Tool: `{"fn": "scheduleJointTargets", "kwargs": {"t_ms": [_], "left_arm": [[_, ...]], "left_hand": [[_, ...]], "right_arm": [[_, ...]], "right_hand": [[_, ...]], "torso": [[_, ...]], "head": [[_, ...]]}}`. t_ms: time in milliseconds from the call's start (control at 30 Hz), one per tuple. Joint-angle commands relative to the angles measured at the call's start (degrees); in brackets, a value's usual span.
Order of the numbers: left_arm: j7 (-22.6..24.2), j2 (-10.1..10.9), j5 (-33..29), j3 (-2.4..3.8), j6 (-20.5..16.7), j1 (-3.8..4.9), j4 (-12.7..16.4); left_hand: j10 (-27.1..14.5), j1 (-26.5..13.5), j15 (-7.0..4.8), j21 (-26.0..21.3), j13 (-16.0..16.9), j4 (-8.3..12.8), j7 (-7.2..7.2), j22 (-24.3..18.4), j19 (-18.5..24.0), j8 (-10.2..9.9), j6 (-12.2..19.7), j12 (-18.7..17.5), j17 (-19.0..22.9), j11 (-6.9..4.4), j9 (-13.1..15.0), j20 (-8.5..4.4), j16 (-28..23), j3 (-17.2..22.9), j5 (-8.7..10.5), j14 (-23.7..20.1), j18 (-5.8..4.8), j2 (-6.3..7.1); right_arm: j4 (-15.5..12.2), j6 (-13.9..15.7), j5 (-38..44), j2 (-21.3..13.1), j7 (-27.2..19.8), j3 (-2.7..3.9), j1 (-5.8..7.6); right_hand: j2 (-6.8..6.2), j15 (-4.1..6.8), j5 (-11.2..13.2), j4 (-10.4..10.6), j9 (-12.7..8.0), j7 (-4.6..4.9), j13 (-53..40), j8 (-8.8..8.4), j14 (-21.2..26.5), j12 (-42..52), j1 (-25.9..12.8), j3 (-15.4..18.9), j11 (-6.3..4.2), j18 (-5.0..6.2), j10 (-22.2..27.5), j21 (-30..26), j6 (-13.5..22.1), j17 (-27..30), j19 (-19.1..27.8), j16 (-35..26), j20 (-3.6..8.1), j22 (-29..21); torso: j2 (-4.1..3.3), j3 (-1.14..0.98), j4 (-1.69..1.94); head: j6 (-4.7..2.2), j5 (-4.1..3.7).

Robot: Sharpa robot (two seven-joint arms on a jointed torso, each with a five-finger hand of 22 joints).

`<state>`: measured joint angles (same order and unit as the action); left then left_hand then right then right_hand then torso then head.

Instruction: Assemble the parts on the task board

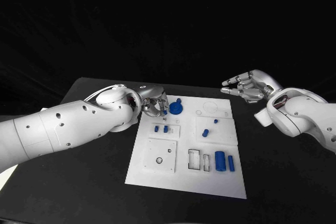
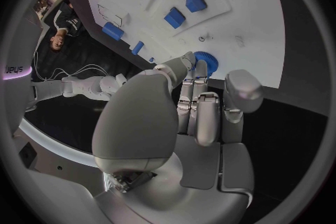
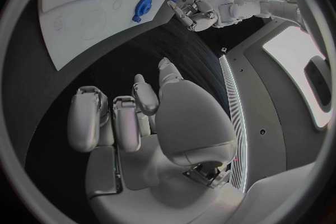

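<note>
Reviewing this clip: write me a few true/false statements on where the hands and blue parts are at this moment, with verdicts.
1. The left hand is at the blue gear on the task board. True.
2. The right hand holds a blue part. False: it holds nothing, off the board's far right corner.
3. Two tall blue parts stand side by side near the board's right edge. True.
4. The blue gear lies on the black table. False: it is on the board.
</note>
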<state>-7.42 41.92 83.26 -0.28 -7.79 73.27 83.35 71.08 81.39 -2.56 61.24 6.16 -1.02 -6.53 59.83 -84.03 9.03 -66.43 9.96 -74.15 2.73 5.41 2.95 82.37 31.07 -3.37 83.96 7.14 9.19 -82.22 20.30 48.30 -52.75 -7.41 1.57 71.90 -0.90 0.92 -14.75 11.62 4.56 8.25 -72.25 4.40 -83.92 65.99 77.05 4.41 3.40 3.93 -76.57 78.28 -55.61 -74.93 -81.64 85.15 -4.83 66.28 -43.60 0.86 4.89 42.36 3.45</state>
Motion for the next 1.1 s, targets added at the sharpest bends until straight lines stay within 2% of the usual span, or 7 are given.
{"fn": "scheduleJointTargets", "kwargs": {"t_ms": [33,100,300,500,800,1100], "left_arm": [[-0.8,0.8,-2.3,0.06,0.4,0.07,0.5],[-0.9,1.3,-2.5,0.06,0.7,0.07,0.6],[-1.1,1.5,-3.0,0.04,1.3,0.01,0.2],[-1.4,0.6,-3.1,-0.02,1.7,-0.28,-0.9],[-1.7,-0.8,-3.1,-0.29,2.3,-0.58,-2.4],[-1.6,-1.6,-3.1,-0.48,3.0,-0.88,-2.9]], "left_hand": [[0.5,-0.6,0.39,0.2,0.0,0.4,-0.11,0.0,-1.0,-0.3,-0.3,-0.4,0.1,-0.1,0.0,0.29,0.2,0.1,-0.17,3.1,-0.93,0.05],[0.5,-0.7,0.4,0.3,0.0,0.4,-0.13,0.1,-1.0,-0.4,-0.3,-0.5,0.1,-0.08,0.0,0.3,0.2,0.1,-0.16,3.1,-0.94,0.1],[0.5,-0.9,0.41,0.3,0.0,0.4,-0.13,0.1,-1.0,-0.4,-0.3,-0.6,0.1,-0.07,0.0,0.31,0.2,0.1,-0.14,3.1,-0.94,0.15],[0.5,-1.1,0.43,0.2,0.1,0.4,-0.13,0.1,-1.0,-0.6,-0.2,-0.8,0.2,-0.05,0.0,0.33,0.2,0.1,-0.12,3.1,-0.92,0.22],[0.4,-1.2,0.45,0.0,0.1,0.5,-0.17,-0.1,-1.0,-0.7,-0.2,-1.0,0.3,-0.02,0.0,0.34,0.1,0.1,-0.12,3.1,-0.89,0.24],[0.4,-1.3,0.46,-0.1,0.1,0.5,-0.2,-0.2,-1.0,-0.8,-0.1,-1.1,0.3,0.0,0.0,0.35,0.1,0.1,-0.11,3.1,-0.88,0.31]], "right_arm": [[0.0,-0.6,0.1,0.0,-0.4,0.0,-0.03],[0.0,-0.6,0.1,0.0,-0.4,0.0,-0.03],[0.0,-0.6,0.1,0.1,-0.4,0.0,-0.03],[0.1,-0.6,0.1,0.2,-0.5,0.0,-0.03],[0.1,-0.6,0.1,0.3,-0.5,0.0,-0.03],[0.1,-0.6,0.1,0.4,-0.6,0.0,-0.04]], "right_hand": [[0.5,0.16,-0.4,0.0,0.0,0.18,0.0,-0.16,-4.5,0.1,-0.1,0.4,0.0,0.67,0.2,-0.2,-0.1,-8.3,0.4,-0.2,0.11,-0.1],[0.5,0.16,-0.4,0.0,0.0,0.18,0.0,-0.16,-4.5,0.1,-0.1,0.4,0.0,0.67,0.2,-0.2,-0.1,-8.3,0.4,-0.2,0.11,-0.1],[0.5,0.16,-0.4,0.0,0.0,0.18,0.0,-0.16,-4.5,0.1,-0.1,0.4,0.0,0.67,0.2,-0.2,-0.1,-8.3,0.4,-0.2,0.11,-0.1],[0.5,0.16,-0.4,0.0,0.0,0.18,0.0,-0.16,-4.5,0.1,-0.1,0.4,0.0,0.67,0.2,-0.2,-0.1,-8.3,0.4,-0.2,0.11,-0.1],[0.53,0.17,-0.4,-0.1,0.0,0.18,0.0,-0.15,-4.5,0.0,-0.1,0.4,0.0,0.67,0.2,-0.2,-0.1,-8.2,0.4,-0.2,0.12,-0.1],[0.53,0.17,-0.4,-0.1,0.0,0.18,0.0,-0.15,-4.5,0.0,-0.1,0.4,0.0,0.67,0.2,-0.2,-0.1,-8.2,0.4,-0.2,0.12,-0.1]], "torso": [[-0.05,0.07,-0.03],[-0.02,0.02,-0.09],[-0.05,0.04,-0.08],[-0.08,0.05,-0.17],[-0.06,0.03,-0.12],[-0.04,0.0,-0.18]], "head": [[0.07,0.08],[0.11,0.18],[0.14,0.23],[0.13,0.3],[0.35,0.24],[0.49,0.26]]}}
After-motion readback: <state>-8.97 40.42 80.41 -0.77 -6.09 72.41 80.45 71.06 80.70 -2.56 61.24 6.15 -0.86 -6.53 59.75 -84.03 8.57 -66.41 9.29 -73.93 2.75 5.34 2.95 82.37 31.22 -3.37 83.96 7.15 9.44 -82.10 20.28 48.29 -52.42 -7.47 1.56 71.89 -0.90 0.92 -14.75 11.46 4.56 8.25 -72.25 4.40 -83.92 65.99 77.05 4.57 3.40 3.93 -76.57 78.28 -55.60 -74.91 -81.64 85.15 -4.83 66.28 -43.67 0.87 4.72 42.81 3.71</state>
